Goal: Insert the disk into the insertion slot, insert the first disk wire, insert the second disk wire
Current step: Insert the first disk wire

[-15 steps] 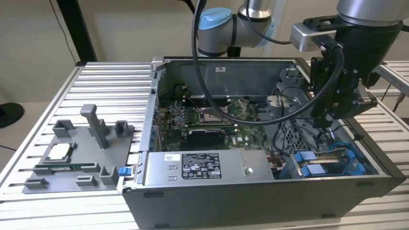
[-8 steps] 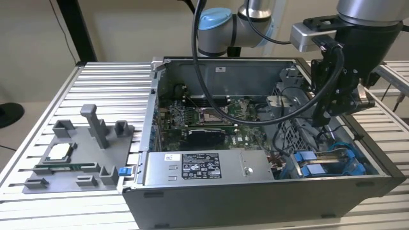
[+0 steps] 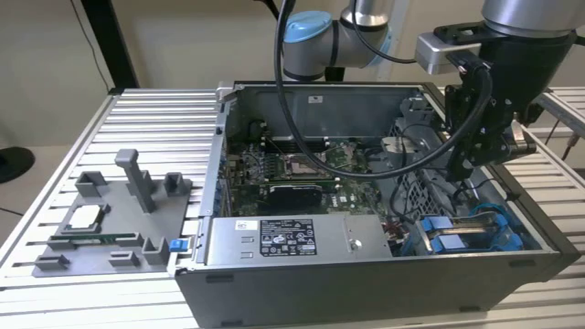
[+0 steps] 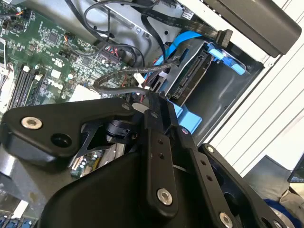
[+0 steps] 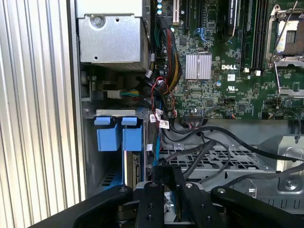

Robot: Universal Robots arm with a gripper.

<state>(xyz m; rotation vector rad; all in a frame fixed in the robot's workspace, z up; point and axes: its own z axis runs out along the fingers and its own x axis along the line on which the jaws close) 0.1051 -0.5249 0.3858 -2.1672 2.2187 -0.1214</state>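
Observation:
The disk (image 3: pixel 454 238) sits inside the insertion slot (image 3: pixel 514 241) at the case's front corner on the exterior view's right, its blue carrier tabs (image 5: pixel 118 137) facing up. In the second wrist view the disk (image 4: pixel 191 77) shows its connector edge in the bay (image 4: pixel 223 92). My gripper (image 3: pixel 464 178) hangs just above the bay, beside the disk. Its fingers (image 4: pixel 156 123) are pressed together at the tip (image 4: pixel 153 98), and a black wire (image 4: pixel 116 85) runs right into them. A blue flat cable (image 4: pixel 179 42) and a black connector (image 4: pixel 223 35) lie loose near the disk.
The open computer case (image 3: pixel 366 281) rests on a slatted metal table (image 3: pixel 155 123). A grey power-supply box (image 3: pixel 292 240) lies along the front and the motherboard (image 3: pixel 302 171) behind it. Several loose cables (image 5: pixel 213 137) cross a perforated metal cage (image 5: pixel 228 159). A grey fixture plate (image 3: pixel 109 219) lies at the exterior view's left.

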